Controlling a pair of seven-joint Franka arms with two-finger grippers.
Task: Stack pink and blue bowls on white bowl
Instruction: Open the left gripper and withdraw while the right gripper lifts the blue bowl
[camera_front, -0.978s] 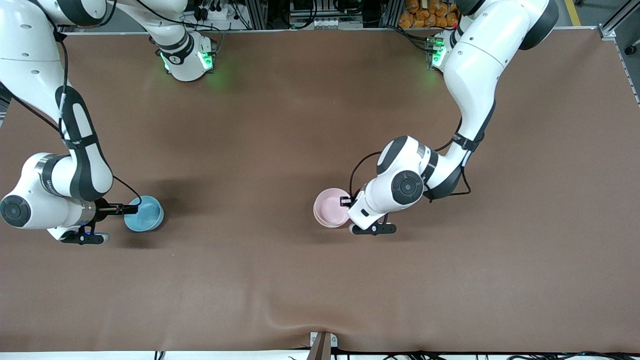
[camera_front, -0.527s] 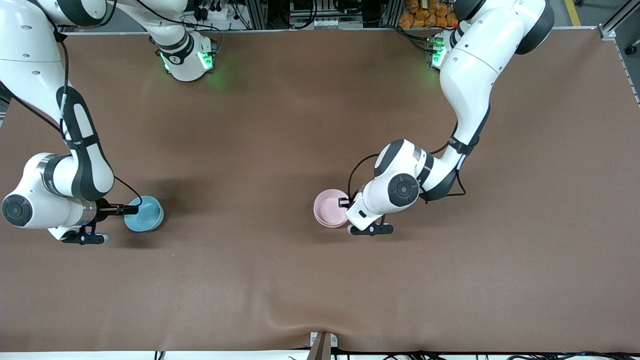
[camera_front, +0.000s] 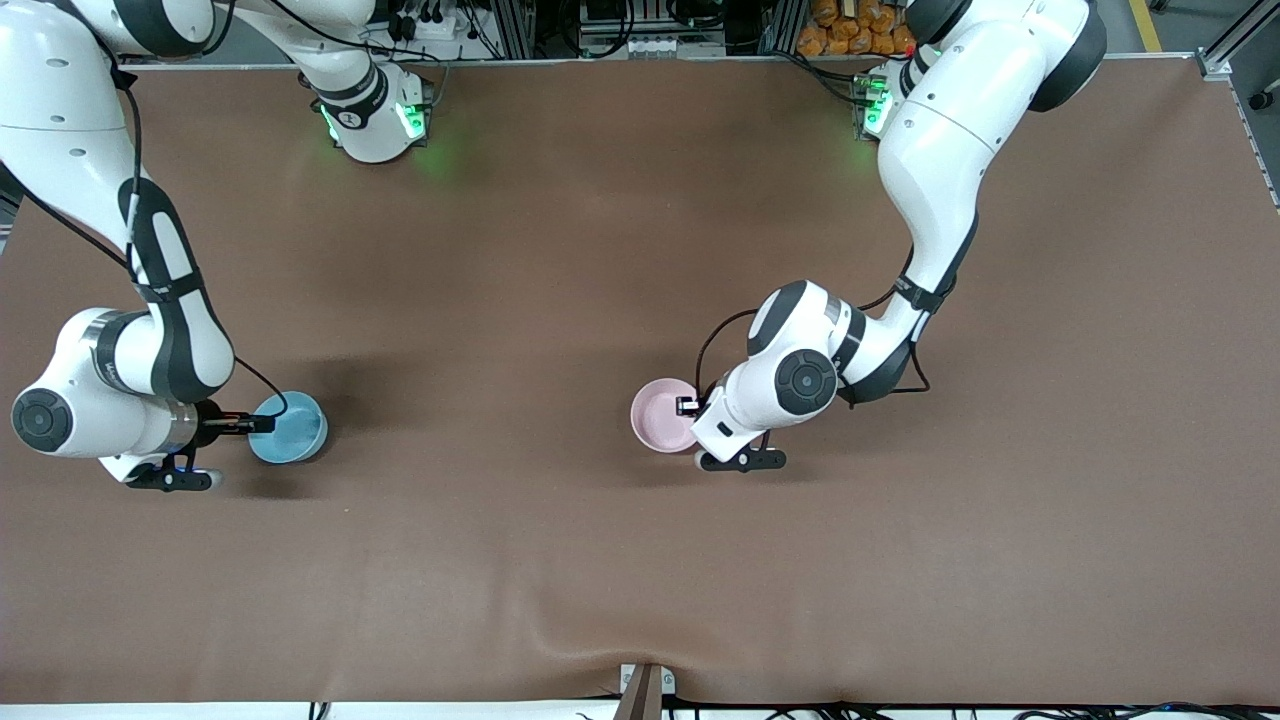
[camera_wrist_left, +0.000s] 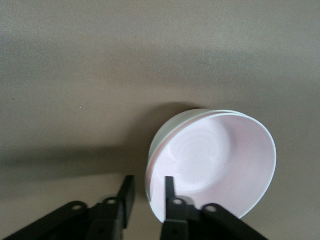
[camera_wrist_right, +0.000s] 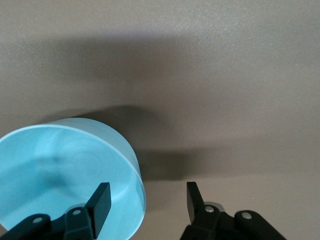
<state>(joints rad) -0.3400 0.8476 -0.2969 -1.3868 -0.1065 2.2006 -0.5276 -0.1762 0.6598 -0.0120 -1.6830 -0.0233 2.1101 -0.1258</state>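
The pink bowl (camera_front: 660, 416) sits near the table's middle, nested in the white bowl, of which only a pale outer rim (camera_wrist_left: 156, 147) shows in the left wrist view. My left gripper (camera_front: 688, 405) is low at this stack. Its jaws straddle the rim, one finger inside the pink bowl (camera_wrist_left: 220, 160) and one outside with a gap, so it (camera_wrist_left: 149, 182) is open. The blue bowl (camera_front: 292, 428) sits at the right arm's end of the table. My right gripper (camera_front: 262, 424) is wide open over its rim, one finger inside the bowl (camera_wrist_right: 60, 170) and the other outside (camera_wrist_right: 147, 189).
Brown table mat (camera_front: 640, 560) with a wrinkle near its edge closest to the front camera. The two arm bases (camera_front: 370, 120) stand along the edge farthest from that camera.
My left arm has come down a little at the pink bowl's rim. My right gripper has come down a little at the blue bowl's rim.
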